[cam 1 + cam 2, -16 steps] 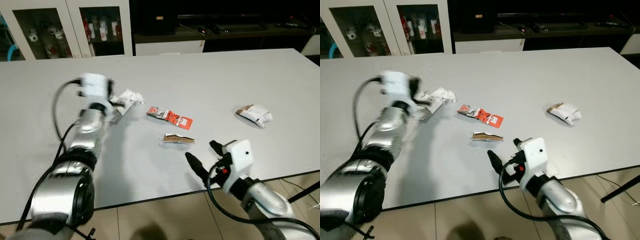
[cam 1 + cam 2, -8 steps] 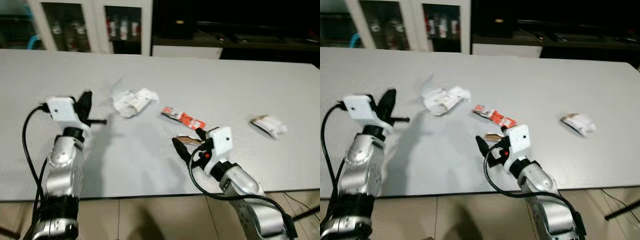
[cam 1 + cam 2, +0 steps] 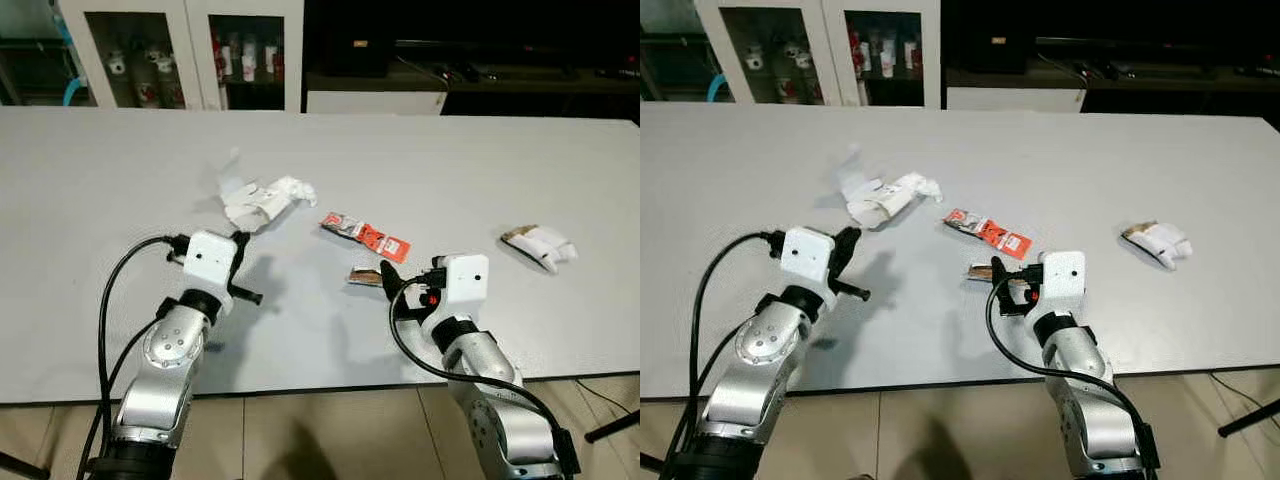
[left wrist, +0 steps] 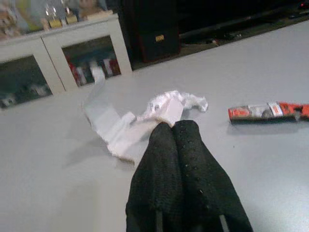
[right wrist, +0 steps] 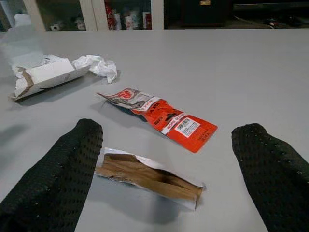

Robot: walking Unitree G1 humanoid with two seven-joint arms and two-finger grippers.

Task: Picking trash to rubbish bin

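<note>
A wide pale grey table (image 3: 420, 140) runs across the room, with glass-fronted white cabinets (image 3: 180, 50) and a dark low unit behind it; no rubbish bin can be made out.

Nearest, at the table's front edge, the right gripper (image 5: 166, 181) hangs low with its 2 black fingers spread wide, still above and short of a small torn brown-and-silver wrapper (image 5: 147, 177) that lies flat on the table; judged from its look it is nearly weightless, thin foil-lined paper, limp and a little slick, so it will slide or crumple rather than resist; the best hold seems to be across its short width near the middle, pinching it against the table top so it buckles up into the pads. The left gripper (image 4: 171, 133) has its 2 fingers pressed together, holding nothing, tips aimed at the crumpled white paper (image 4: 145, 118), near but not touching it; that paper is bulky, soft and springy, easy to take by any raised fold.

Just beyond the brown wrapper lies a flat red-and-white sachet (image 5: 159, 113), thin and glossy, probably hard to lift off the surface; further right, well apart, sits 1 more white folded wrapper (image 3: 540, 245).
</note>
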